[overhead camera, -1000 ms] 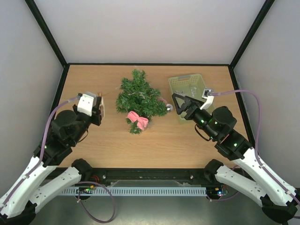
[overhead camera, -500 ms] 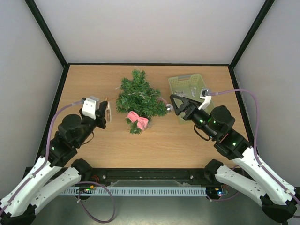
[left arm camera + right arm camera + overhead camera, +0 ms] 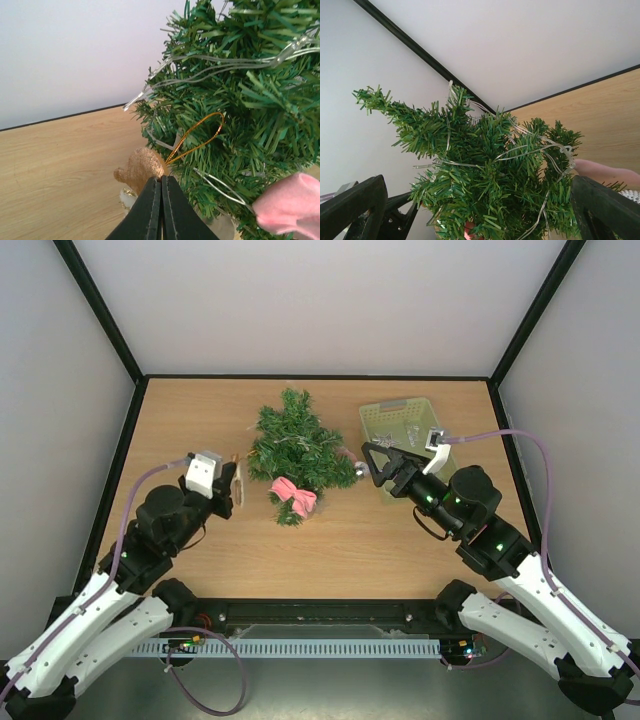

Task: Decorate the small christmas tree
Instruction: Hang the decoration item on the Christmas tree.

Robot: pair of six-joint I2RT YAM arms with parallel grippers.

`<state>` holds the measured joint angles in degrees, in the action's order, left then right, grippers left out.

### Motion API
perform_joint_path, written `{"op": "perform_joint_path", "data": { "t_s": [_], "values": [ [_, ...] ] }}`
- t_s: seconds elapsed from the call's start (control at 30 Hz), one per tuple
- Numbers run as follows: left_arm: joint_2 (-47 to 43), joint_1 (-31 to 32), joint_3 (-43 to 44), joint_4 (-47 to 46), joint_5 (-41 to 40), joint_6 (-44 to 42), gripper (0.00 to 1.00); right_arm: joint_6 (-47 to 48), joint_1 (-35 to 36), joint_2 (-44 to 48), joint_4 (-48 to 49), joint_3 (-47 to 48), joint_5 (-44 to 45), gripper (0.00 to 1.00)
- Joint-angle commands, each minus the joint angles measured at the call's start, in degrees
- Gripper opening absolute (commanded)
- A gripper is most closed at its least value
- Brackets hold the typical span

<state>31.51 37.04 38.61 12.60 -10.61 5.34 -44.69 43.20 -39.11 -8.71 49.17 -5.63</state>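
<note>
Pale green basket (image 3: 397, 405), contents unclear.

The small christmas tree (image 3: 295, 445) stands mid-table between the arms, its wire-strung branches just beside the left gripper (image 3: 161, 181), whose pinched burlap ornament (image 3: 139, 170) fills the narrow gap. On the right, the basket (image 3: 398, 405) stands close behind the spread right gripper (image 3: 378, 466), near the tree's flank. Bare table (image 3: 340, 540) lies open in front of the tree.

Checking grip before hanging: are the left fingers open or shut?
Shut: the left gripper's black fingers touch, pinching the tan burlap ornament with gold loop.
</note>
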Motion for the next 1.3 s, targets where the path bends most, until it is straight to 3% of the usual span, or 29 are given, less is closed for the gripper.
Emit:
{"op": "perform_joint_path", "data": {
  "t_s": [0.0, 0.9, 1.27],
  "values": [
    [-1.46, -0.3, -2.28, -2.14, -1.54, -1.91, 0.02, 1.09, 0.31, 0.31, 0.46, 0.35, -0.17, 0.98],
    [-4.64, -0.39, -6.35, -16.67, -3.87, -9.39, 0.02, 0.82, 0.29, 0.17, 0.93, 0.14, -0.8, 0.98],
    [-5.34, -0.65, -7.66, -12.12, -1.11, -7.58, 0.02, 1.18, 0.27, 0.7, 0.59, 0.11, -0.69, 0.98]
  ]
}}
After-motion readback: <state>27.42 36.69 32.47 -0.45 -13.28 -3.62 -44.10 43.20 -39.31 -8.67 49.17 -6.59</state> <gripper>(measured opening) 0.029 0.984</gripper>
